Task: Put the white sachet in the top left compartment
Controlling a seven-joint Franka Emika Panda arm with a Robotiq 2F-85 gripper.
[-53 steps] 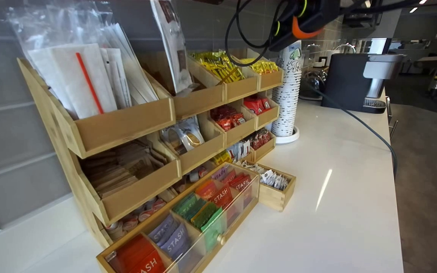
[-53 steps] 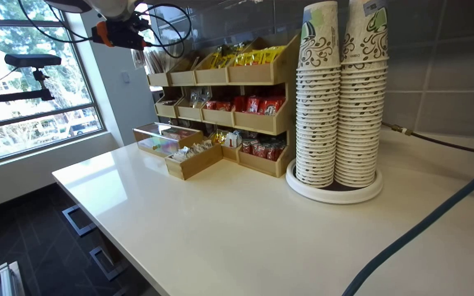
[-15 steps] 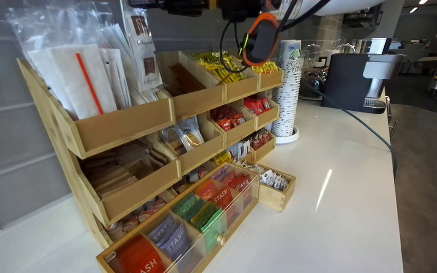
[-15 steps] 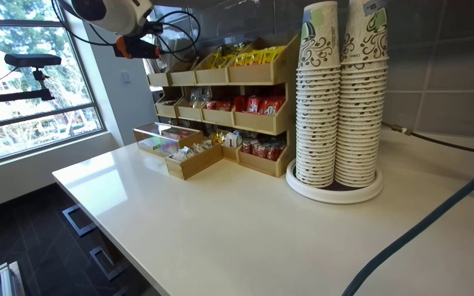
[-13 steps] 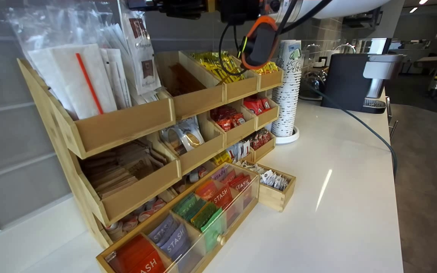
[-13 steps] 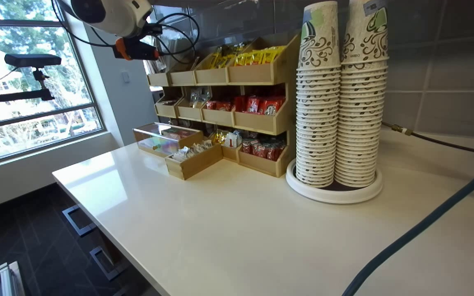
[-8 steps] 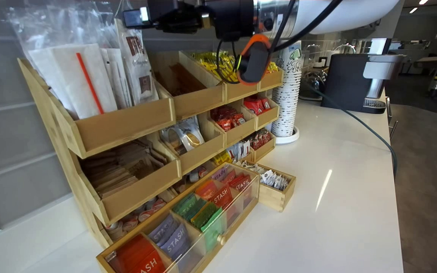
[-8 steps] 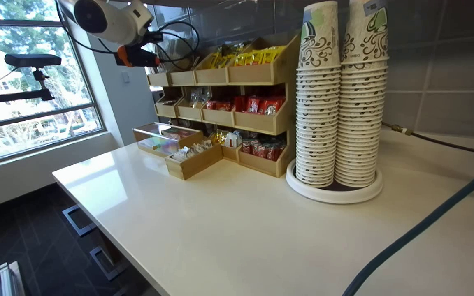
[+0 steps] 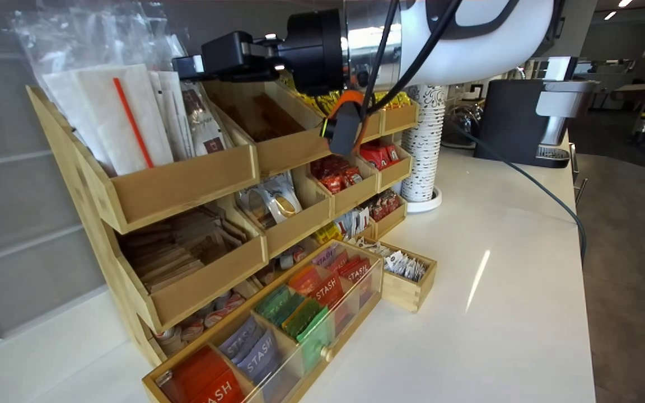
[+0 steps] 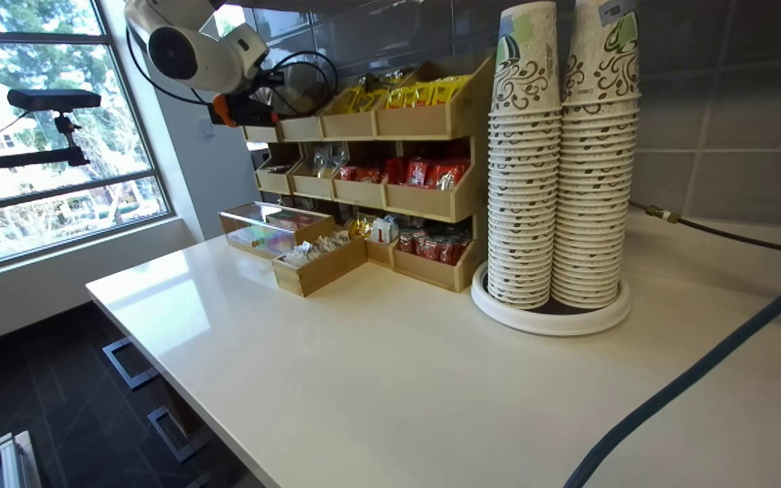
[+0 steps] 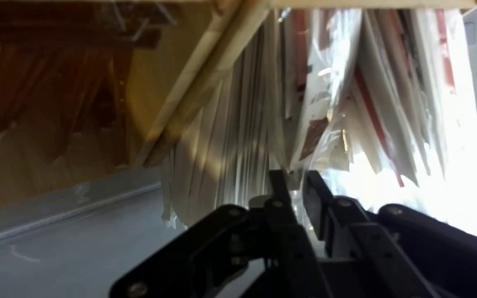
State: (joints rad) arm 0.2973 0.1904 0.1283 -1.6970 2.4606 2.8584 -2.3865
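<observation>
The white sachet (image 9: 205, 120), a clear-edged packet with dark red-brown patches, stands tilted in the right part of the top left compartment, its lower end hidden behind the slanted front board (image 9: 185, 187). My gripper (image 9: 189, 67) is level above that compartment, at the sachet's top end. In the wrist view the fingers (image 11: 295, 178) are a narrow gap apart, with the top of the sachet (image 11: 314, 134) loose between them. The compartment's front also shows in an exterior view (image 10: 260, 133); there the fingertips and sachet are hidden.
Clear bags with white sheets (image 9: 115, 117) fill the compartment's left part. A plywood divider (image 11: 205, 78) separates the bin of brown sticks (image 9: 269, 115). Below are a lidded tea box (image 9: 261, 386) and a small packet box (image 9: 406, 294). Cup stacks (image 10: 523, 203) stand beyond the rack.
My gripper and the sachet have moved left from over the neighbouring bin, then down. In the last half second both sank further, and the sachet tilted more inside the top left compartment.
</observation>
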